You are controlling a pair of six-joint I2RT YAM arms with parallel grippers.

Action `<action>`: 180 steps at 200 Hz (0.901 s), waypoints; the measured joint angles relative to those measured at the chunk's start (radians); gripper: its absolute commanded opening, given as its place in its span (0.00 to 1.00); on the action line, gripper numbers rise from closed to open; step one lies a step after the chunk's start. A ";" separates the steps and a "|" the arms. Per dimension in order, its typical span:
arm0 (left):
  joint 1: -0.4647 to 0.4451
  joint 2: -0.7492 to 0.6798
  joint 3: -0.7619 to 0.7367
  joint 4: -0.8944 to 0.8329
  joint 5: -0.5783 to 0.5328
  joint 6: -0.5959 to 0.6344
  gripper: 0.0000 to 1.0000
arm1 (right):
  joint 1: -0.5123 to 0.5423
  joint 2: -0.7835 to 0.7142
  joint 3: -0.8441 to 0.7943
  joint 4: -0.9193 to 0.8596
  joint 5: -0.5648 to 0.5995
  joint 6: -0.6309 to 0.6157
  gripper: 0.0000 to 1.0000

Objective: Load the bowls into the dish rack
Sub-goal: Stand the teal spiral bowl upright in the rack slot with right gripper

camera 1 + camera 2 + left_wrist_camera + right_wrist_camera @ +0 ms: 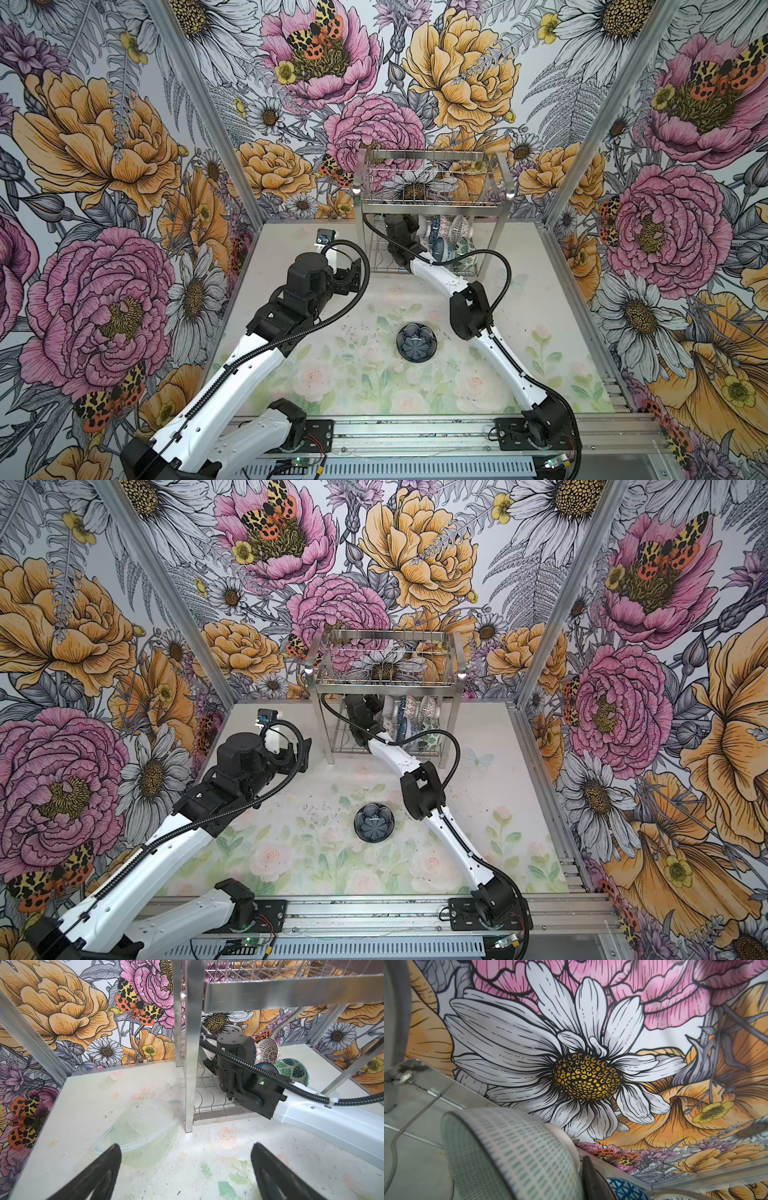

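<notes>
— Floral bench (332,374): one dark bowl (416,341) sits mid-bench; other bowls (451,239) stand on edge in the rack's (432,203) lower tier.
— Fingers?
— Left fingers (113,1157) spread wide, empty. Right finger (588,1176) against a dashed bowl (512,1153) inside the rack; grip cannot be told.

A white bowl (512,1153) with teal dashes looms close to the camera, tipped on its side. The right claw (576,1178) grips it: 1 dark finger (589,1180) lies against its outer wall, the other is hidden. A blue-patterned bowl (623,1189) shows just beside the finger. The dish rack (425,1076) shows a shiny bar and wire behind, before a flowered wall (587,1043).
</notes>
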 measured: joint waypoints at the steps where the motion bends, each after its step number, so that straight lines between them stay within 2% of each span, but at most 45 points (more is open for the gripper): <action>1: 0.000 0.000 0.000 0.000 0.000 0.000 0.99 | 0.000 0.000 0.000 0.000 0.000 0.000 0.00; 41: 0.001 0.000 -0.002 0.000 0.000 0.000 0.99 | 0.001 0.001 0.000 0.007 0.010 -0.017 0.00; 95: 0.002 0.000 -0.005 0.000 0.002 0.000 0.99 | 0.011 0.002 0.000 0.007 0.091 -0.032 0.00; 121: 0.002 -0.001 -0.006 0.001 0.005 -0.001 0.99 | 0.014 0.002 0.000 0.006 0.097 -0.040 0.25; 130: 0.002 -0.003 -0.008 0.001 0.006 -0.001 0.99 | 0.019 0.002 0.000 0.006 0.096 -0.049 0.30; 180: 0.002 -0.021 -0.019 0.002 0.006 -0.001 0.99 | 0.033 0.002 0.000 0.021 0.079 -0.076 0.32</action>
